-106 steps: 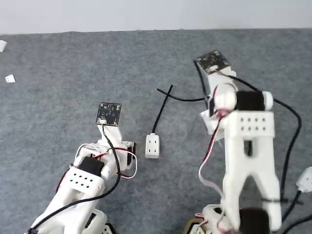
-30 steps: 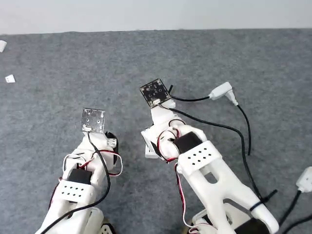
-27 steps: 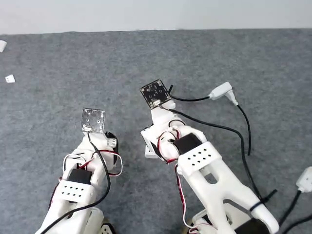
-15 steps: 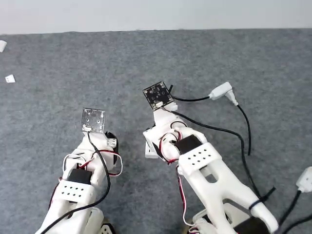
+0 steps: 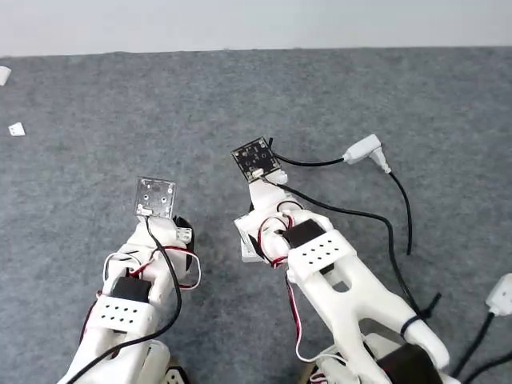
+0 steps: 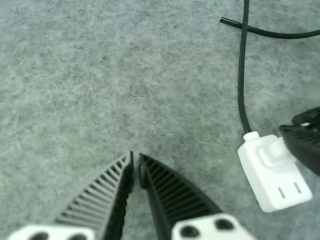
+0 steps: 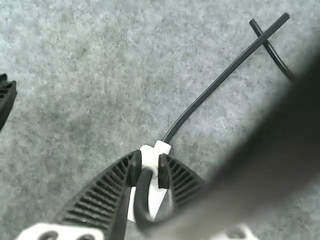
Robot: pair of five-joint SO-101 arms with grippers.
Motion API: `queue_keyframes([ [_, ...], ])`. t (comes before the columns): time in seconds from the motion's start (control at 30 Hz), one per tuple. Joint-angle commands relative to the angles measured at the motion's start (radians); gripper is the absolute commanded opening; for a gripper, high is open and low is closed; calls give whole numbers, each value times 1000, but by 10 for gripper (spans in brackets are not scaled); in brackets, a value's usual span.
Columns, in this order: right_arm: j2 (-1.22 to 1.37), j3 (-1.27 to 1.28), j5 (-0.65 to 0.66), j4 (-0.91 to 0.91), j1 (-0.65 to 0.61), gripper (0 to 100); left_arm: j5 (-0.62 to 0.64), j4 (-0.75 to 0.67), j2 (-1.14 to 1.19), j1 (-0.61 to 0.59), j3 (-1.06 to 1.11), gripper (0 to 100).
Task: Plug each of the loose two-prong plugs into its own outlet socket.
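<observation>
Risk of slip close in: right gripper [image 7: 149,160] clamped on a plug at the cord end of the white outlet socket [image 6: 272,172], liable to twist or drag by its black cord [image 7: 220,83]. Left gripper [image 6: 136,158] pressed together, empty, just beside. Farther off, plug [image 5: 364,150] in its outlet socket on grey carpet [image 5: 104,96]; pale wall [image 5: 240,24] beyond.

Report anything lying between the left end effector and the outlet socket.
Nothing visible: bare carpet lies between the shut left end effector and the outlet socket. The right end effector grips a plug at the socket's cord end.
</observation>
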Motion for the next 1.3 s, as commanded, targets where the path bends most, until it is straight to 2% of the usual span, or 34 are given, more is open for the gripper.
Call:
queue_keyframes([
  [0.0,-5,44,12,2,-7,9,-15,-31,-17,-9,-12,13],
  [0.27,5,64,89,77,-41,8,-17,-31,-17,-11,-10,13],
  [0.47,116,-34,115,168,-64,17,-17,-31,-17,-11,-10,13],
  [0.6,196,-123,112,255,-104,130,-17,-32,-17,-31,-13,13],
  [0.7,240,-169,57,294,-153,225,-12,-74,-17,-64,-12,13],
  [0.8,268,-207,2,303,-179,262,-9,-81,-17,-98,-18,13],
  [0.9,291,-242,-31,303,-180,260,3,-81,-17,-146,-47,13],
  [1.03,338,-284,-51,298,-180,260,112,-81,-17,-218,-81,13],
  [1.13,378,-319,-51,302,-176,254,121,-81,-17,-232,-88,14],
  [1.2,394,-333,-49,303,-170,198,120,-81,-17,-230,-87,14],
  [1.27,401,-338,-49,303,-150,97,120,-81,-17,-230,-85,14],
])
